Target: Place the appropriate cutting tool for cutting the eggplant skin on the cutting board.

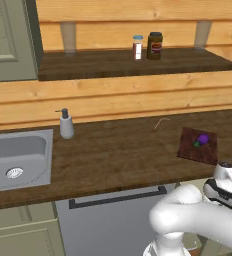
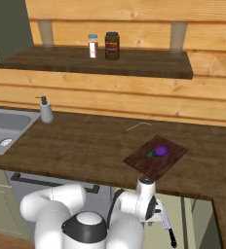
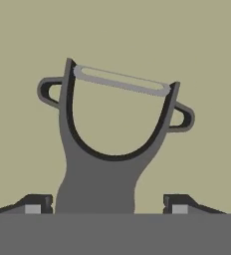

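1. Your claw [image 3: 107, 205] is open around the grey handle of the peeler, which lies in the open drawer, below the surface [image 2: 85, 141].
2. Judge the peeler light, stiff and smooth; gripped low on the handle, it may pivot if swung fast.
3. The Y-shaped head and thin blade point away from the claw; keep them off any edges.
4. The cutting board [image 2: 171, 160] lies on the surface with the eggplant [image 2: 160, 151] on it; aim for bare board beside the eggplant.
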